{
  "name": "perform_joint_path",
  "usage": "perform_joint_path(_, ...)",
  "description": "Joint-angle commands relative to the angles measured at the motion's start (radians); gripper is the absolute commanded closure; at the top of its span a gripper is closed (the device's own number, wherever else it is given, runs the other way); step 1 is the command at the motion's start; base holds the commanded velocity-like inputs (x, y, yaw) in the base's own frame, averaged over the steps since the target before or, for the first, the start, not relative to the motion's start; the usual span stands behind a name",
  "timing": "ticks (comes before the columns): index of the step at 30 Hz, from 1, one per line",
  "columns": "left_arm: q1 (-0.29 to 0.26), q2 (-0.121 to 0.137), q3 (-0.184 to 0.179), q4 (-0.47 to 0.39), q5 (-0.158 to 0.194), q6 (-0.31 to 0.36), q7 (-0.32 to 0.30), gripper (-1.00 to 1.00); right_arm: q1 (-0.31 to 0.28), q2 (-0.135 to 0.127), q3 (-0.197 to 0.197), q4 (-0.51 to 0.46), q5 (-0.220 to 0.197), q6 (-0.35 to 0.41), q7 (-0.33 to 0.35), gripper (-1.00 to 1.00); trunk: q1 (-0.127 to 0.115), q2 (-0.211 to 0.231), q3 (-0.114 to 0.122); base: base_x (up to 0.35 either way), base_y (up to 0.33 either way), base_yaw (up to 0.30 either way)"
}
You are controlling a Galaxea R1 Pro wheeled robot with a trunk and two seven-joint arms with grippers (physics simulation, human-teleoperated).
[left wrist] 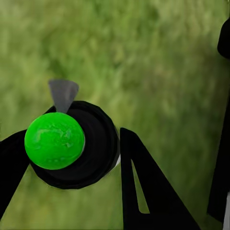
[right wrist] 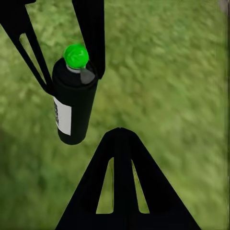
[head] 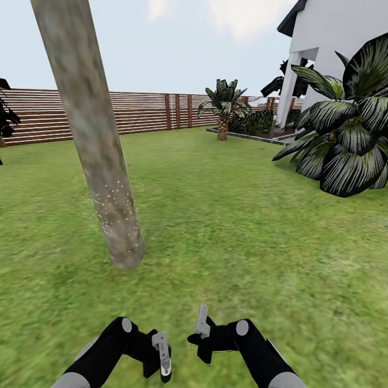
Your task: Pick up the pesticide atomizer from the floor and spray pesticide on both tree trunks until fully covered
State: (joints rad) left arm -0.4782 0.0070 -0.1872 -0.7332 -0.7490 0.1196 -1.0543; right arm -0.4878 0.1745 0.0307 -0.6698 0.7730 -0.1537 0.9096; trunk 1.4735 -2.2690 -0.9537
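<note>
Nearest my head camera, both black arms reach forward low over the grass. My left pincer [head: 161, 358] is clamped on the pesticide atomizer [left wrist: 72, 143]: through the left wrist camera I look straight down on its bright green cap, ringed by the dark bottle body, with a grey nozzle piece jutting from one side and a black finger [left wrist: 143, 187] pressed against each flank. From the right wrist camera I see the same bottle [right wrist: 73, 103] side-on, a dark cylinder with a pale label, green cap on top, gripped near its neck between the two left fingers and hanging clear above the floor [right wrist: 167, 96]. My right pincer [head: 202, 328] sits just beside the left one and carries nothing; in its own camera both black fingers jut into the foreground, shut together tip to tip.

Beyond the arms, ahead and to the left, a tree trunk [head: 91, 134] rises from the lawn [head: 226, 215], thick and blotchy beige-grey, leaning in my view. Fine whitish specks of pesticide [head: 113, 207] dot its lower part; the bark above looks bare. Farther off, a brown slatted fence [head: 140, 110] closes the garden, a small palm [head: 222, 110] stands near it, a large dark-leaved plant [head: 345, 140] fills the right side, and the white house [head: 334, 48] stands behind that.
</note>
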Motion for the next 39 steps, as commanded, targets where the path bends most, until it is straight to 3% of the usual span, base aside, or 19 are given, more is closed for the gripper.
perform_joint_path(1, 0.0, -0.001, 0.0, 0.0, 0.001, 0.0, 0.0, 1.0, 0.0, 0.0, 0.0, -0.001, 0.0, 0.0, 0.0, 1.0, 0.0, 0.0, 0.0, 0.0, 0.0, 0.0)
perform_joint_path(6, 0.0, -0.022, 0.0, 0.001, 0.001, 0.0, 0.001, 1.0, 0.0, 0.0, 0.0, -0.01, 0.0, 0.0, 0.0, 1.0, 0.0, 0.0, 0.0, 0.0, 0.0, 0.0)
perform_joint_path(10, 0.0, -0.029, 0.002, 0.002, 0.005, 0.0, 0.043, 1.0, 0.0, 0.0, 0.09, -0.027, -0.005, 0.002, -0.001, 1.0, 0.0, 0.0, 0.0, 0.0, 0.0, 0.0)
perform_joint_path(12, 0.0, -0.03, 0.002, 0.002, 0.005, 0.0, 0.045, 1.0, 0.0, 0.0, 0.101, -0.038, -0.006, 0.002, -0.001, 1.0, 0.0, 0.0, 0.0, 0.0, 0.0, 0.0)
perform_joint_path(36, -0.001, -0.031, 0.005, 0.002, 0.014, -0.018, 0.028, 1.0, 0.0, 0.0, 0.104, -0.04, -0.006, 0.002, -0.002, 1.0, 0.0, 0.0, 0.0, 0.0, 0.0, 0.0)
perform_joint_path(37, -0.001, -0.031, 0.005, 0.002, 0.02, -0.018, 0.028, 1.0, 0.0, 0.0, 0.104, -0.04, -0.006, 0.002, -0.002, 1.0, 0.0, 0.0, 0.0, 0.0, 0.0, 0.0)
perform_joint_path(39, -0.002, -0.029, 0.001, 0.003, 0.072, -0.02, 0.01, 1.0, 0.0, 0.0, 0.104, -0.04, -0.006, 0.002, -0.002, 1.0, 0.0, 0.0, 0.0, 0.0, 0.0, 0.0)
